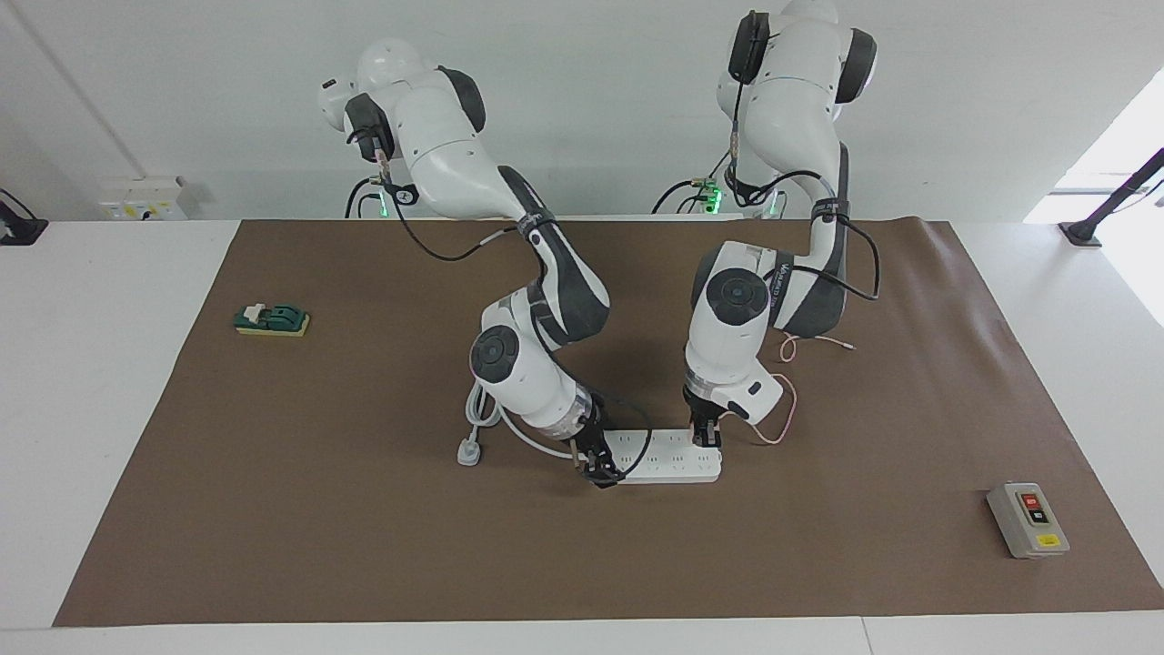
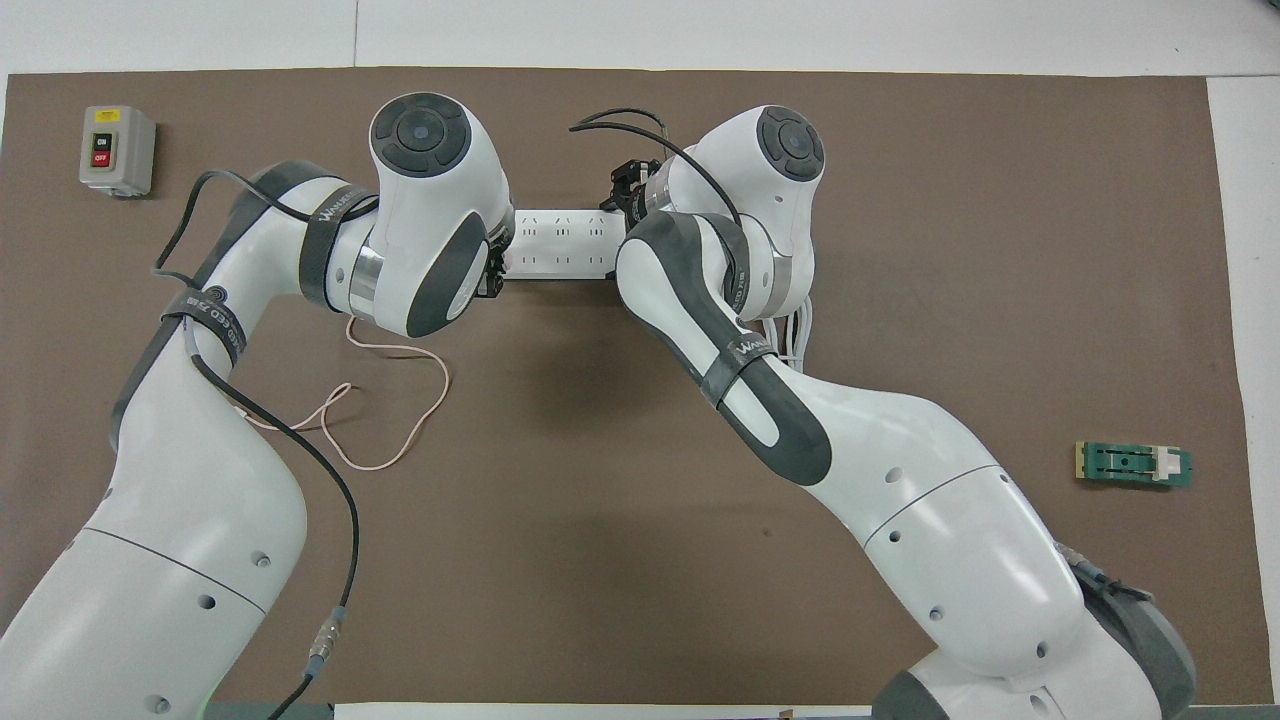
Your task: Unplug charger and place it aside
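Pink cable (image 1: 784, 411) loops over bare brown mat (image 1: 364, 546) nearer the robots than the white power strip (image 1: 668, 458), running to the charger (image 1: 705, 438) plugged in at the strip's left-arm end, where the left gripper (image 1: 706, 437) stands on it, finger spacing indeterminable. The right gripper (image 1: 602, 471) presses the strip's other end, fingers equally unreadable, beside the coiled white cord (image 1: 480, 420). Open mat surrounds the strip; a green block (image 1: 272, 319) and grey switch box (image 1: 1028, 519) lie well apart near the mat's ends.
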You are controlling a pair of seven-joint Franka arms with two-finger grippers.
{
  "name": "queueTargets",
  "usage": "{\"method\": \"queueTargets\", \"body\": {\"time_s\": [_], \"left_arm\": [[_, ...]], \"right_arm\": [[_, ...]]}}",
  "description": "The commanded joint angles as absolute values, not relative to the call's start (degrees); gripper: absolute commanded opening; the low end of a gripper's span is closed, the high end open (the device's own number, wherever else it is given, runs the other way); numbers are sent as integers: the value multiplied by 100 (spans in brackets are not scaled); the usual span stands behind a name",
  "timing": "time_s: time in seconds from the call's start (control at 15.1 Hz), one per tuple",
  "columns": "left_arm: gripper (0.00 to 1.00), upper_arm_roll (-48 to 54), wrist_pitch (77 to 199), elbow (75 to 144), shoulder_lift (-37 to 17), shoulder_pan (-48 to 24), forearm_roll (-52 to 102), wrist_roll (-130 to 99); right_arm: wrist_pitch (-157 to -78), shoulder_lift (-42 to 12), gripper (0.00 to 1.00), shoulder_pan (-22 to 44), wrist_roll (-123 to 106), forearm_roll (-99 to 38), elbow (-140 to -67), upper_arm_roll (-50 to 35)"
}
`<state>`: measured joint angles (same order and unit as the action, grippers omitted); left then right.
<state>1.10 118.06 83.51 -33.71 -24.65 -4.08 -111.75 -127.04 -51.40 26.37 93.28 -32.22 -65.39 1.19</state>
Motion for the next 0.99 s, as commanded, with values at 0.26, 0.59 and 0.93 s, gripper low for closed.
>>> {"method": "queueTargets", "body": {"time_s": [0.26, 0.59, 0.93], "left_arm": [[0, -9, 10550, 7868, -3129, -2408, -554, -11066], [0, 8, 9958, 7541, -2866, -2356, -580, -10480], [0, 9, 10045, 8110, -2401, -2364, -624, -7565]], "right_arm": [[-12858, -5115, 0, 2610, 9272, -3243, -6653, 97], [-12850, -5115, 0, 2610, 9281, -3243, -6653, 97], [-12867, -5107, 100, 2602, 9264, -3139, -6653, 97]]}}
